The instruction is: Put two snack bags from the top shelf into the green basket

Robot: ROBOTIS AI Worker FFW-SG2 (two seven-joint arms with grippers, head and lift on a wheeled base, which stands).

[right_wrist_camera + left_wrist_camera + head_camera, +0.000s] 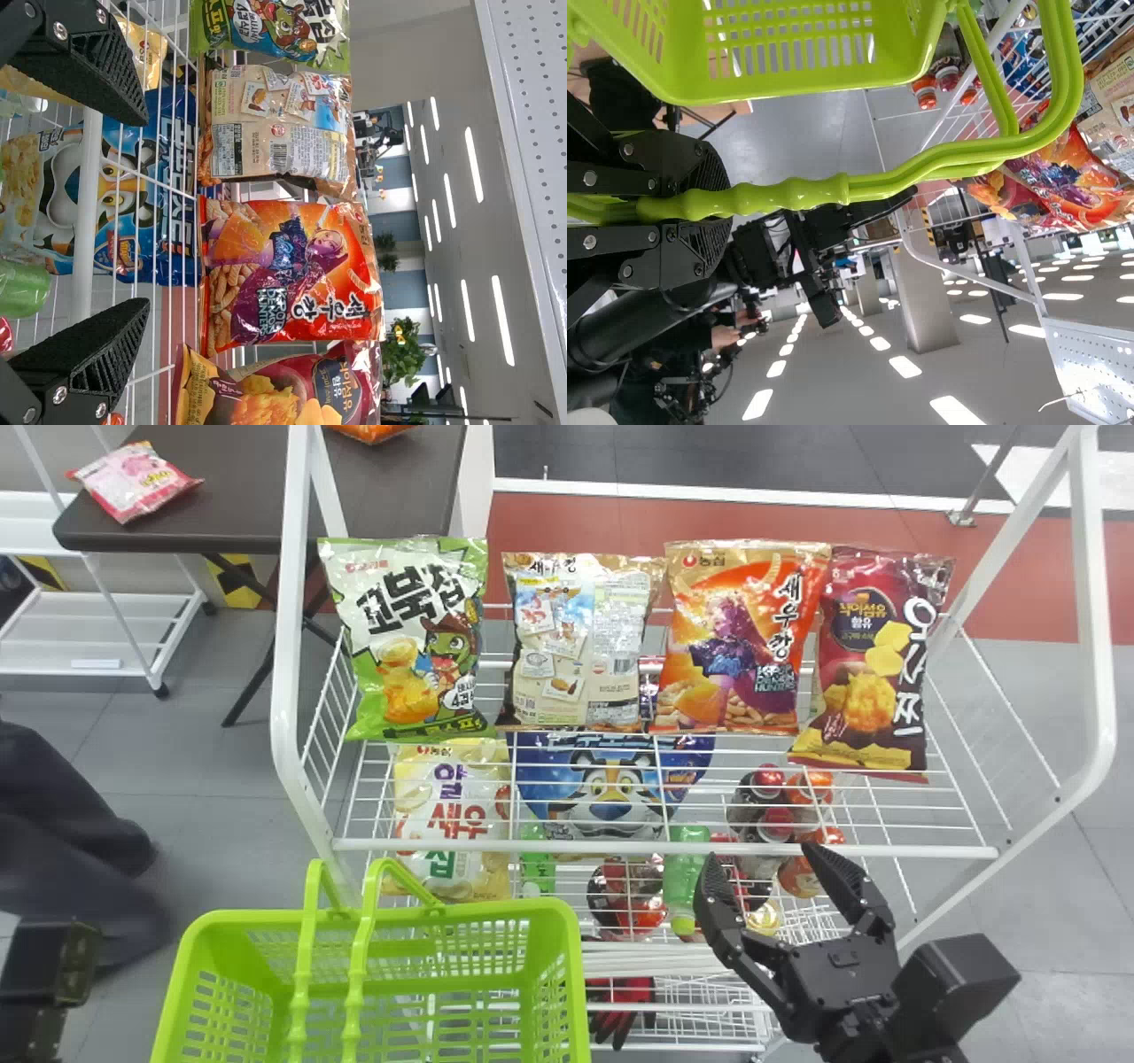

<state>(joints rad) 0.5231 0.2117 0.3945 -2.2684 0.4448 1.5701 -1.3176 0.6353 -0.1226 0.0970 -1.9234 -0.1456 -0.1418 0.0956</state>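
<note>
Four snack bags (416, 638) beyond the released right jaws

We have the right gripper (764, 859) with jaws wide apart. Before them, the white front rail (576, 847) stands in the way; beyond it are the orange bag (740, 633) and, more to the right, the dark red bag (873, 655). Left of these jaws, lower, is a green bottle (687, 868). Our left gripper (713, 208) has its jaws clenched on the handles (797, 193) of the green basket (505, 908).

Green basket (483, 911), its near end cut off by the head view's bottom edge. Orange packet (372, 431), cropped, near the desk's (230, 487) right edge. Blue bag (611, 779) partly behind shelf wires.
</note>
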